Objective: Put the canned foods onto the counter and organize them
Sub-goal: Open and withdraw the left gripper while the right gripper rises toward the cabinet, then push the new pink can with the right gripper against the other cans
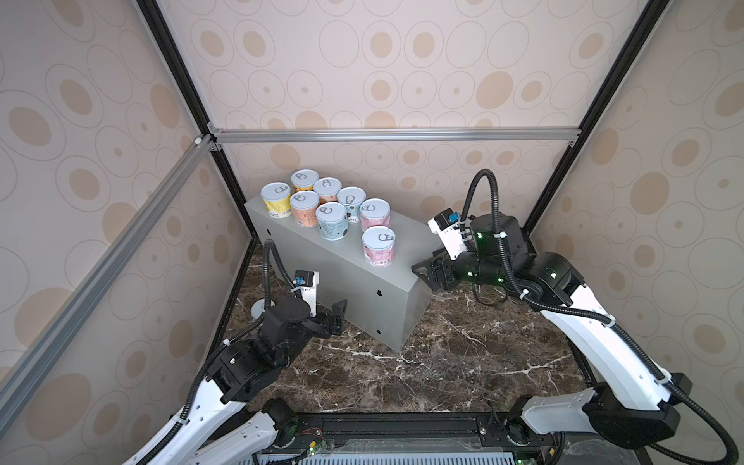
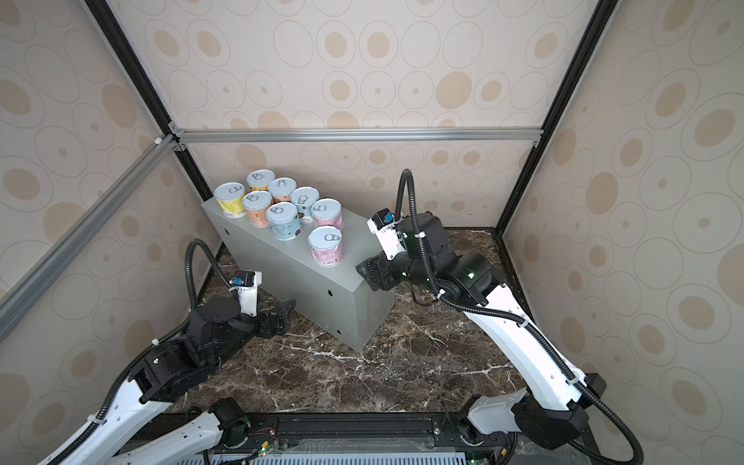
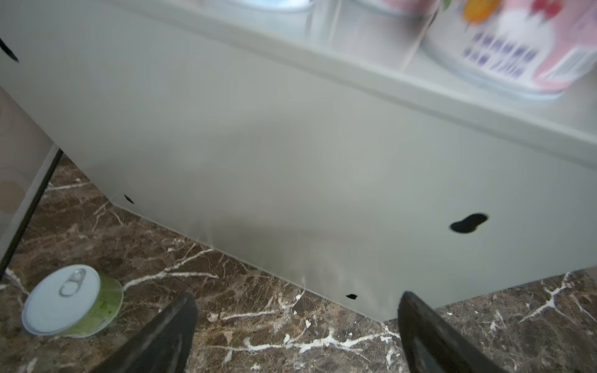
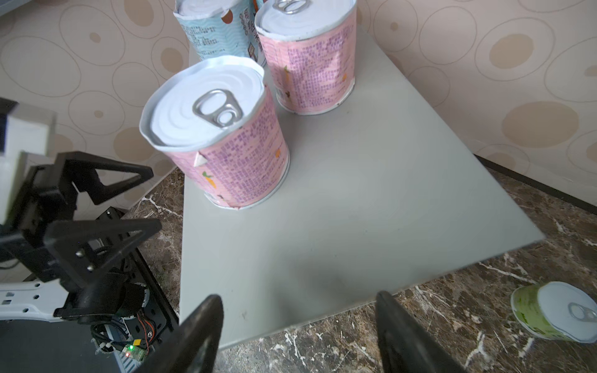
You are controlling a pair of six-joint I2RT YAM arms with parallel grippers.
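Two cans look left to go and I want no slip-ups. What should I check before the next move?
1. Left end effector open, empty: ok.
2. Right end effector open, empty: ok.
3. Every can on the counter: not ok; eight cans stand there, two green ones sit on the floor.
4. Green can by the left arm upright: ok.
5. Second green can upright: ok.
6. Counter top bare beside the near pink can: ok.
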